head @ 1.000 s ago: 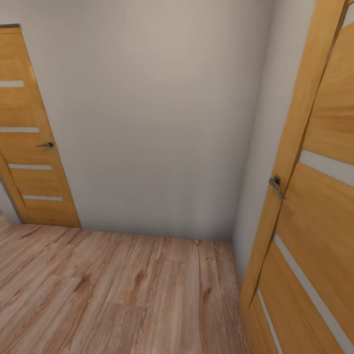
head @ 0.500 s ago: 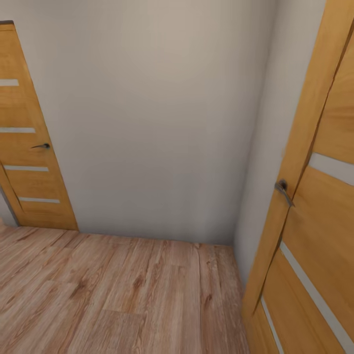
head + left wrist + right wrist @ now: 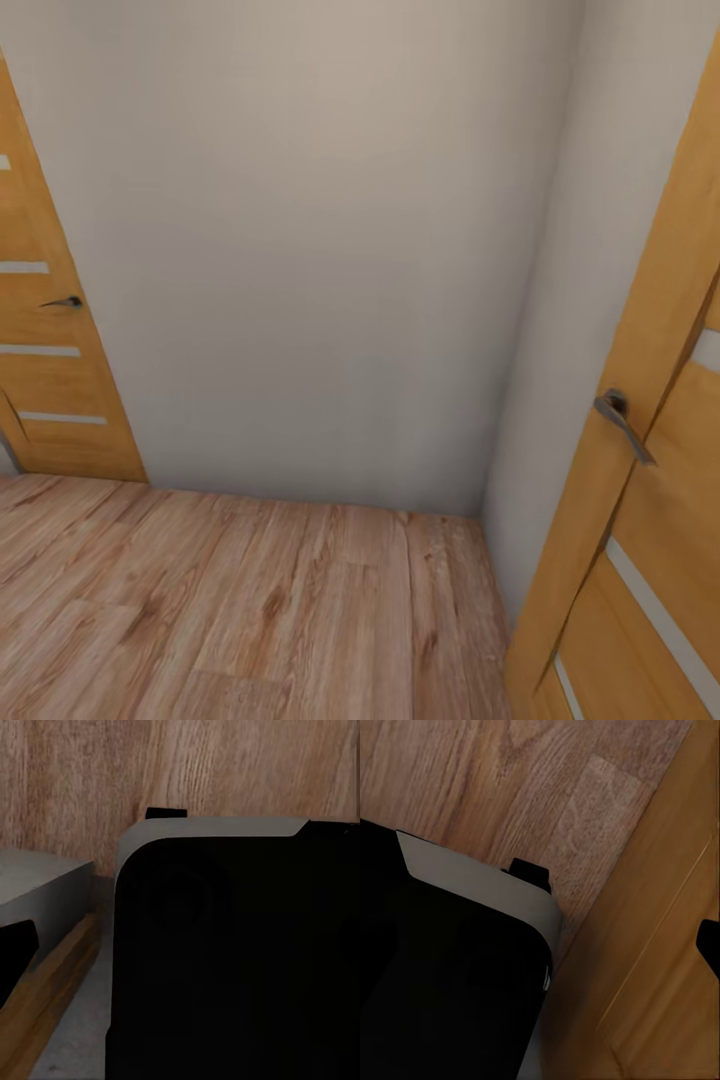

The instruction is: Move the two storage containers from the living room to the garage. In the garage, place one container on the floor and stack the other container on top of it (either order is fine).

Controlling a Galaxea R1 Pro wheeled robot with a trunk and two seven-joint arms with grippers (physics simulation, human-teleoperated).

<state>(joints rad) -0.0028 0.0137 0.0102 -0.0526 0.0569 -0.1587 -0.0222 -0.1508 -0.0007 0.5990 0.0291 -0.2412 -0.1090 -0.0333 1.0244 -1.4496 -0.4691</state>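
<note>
We faced a plain pale wall [image 3: 320,250] that met a second wall at a corner on the right; below it ran a light wood plank floor [image 3: 250,610], its boards reaching up to the foot of the wall; at the right edge stood an orange-brown wooden door [image 3: 650,520] with pale frosted strips, seen close and at a slant, and on it a grey lever handle [image 3: 622,422]; at the left edge stood another door [image 3: 50,350] of the same make, farther off, with its own small dark handle [image 3: 63,301].

From our left wrist camera we saw a large black block with a grey edge, part of our own body [image 3: 232,960], above the plank floor; from our right wrist camera we saw a like black and grey part [image 3: 457,975], the plank floor, and the orange-brown door panel just beside it.

We could not tell whether either hand was released or clenched, since the fingers were not clear in these pictures; the two red bins were not to be placed from what we saw.
</note>
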